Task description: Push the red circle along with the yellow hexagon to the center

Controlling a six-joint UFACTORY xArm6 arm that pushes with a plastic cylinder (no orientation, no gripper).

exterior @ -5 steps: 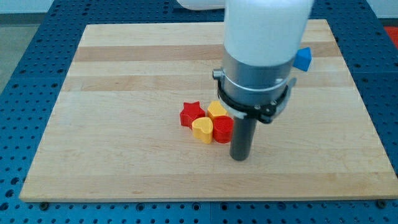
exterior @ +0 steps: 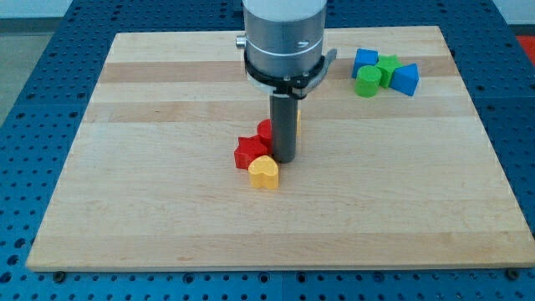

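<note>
Blocks of hard plastic sit clustered near the middle of the wooden counter [exterior: 167, 92], slightly toward the view's left and bottom. The red circle [exterior: 265, 130] peeks out on the view's left of the rod, mostly hidden behind it; the yellow hexagon [exterior: 298, 121] shows only as a thin yellow sliver on the rod's right edge, so its shape cannot be confirmed here. My tip [exterior: 283, 160] rests on the counter right among them, touching or just beside the red star [exterior: 250, 151], with the yellow heart [exterior: 264, 172] just below it toward the view's bottom. No fingers exist on this rig: the arm ends in a plain rod that holds nothing and can only shove.

Both task blocks look small, light and rigid, likely to slide easily on the smooth wood and to spin or slip sideways if struck off-centre. Judging from this, contact is best made on a block's flat side, in line with its middle, pushing slowly so the pair stays together.

Well apart, at the view's top right, lie a blue cube [exterior: 364, 58], a green cylinder [exterior: 368, 81], another green block [exterior: 388, 67] and a blue triangle [exterior: 406, 79]
</note>
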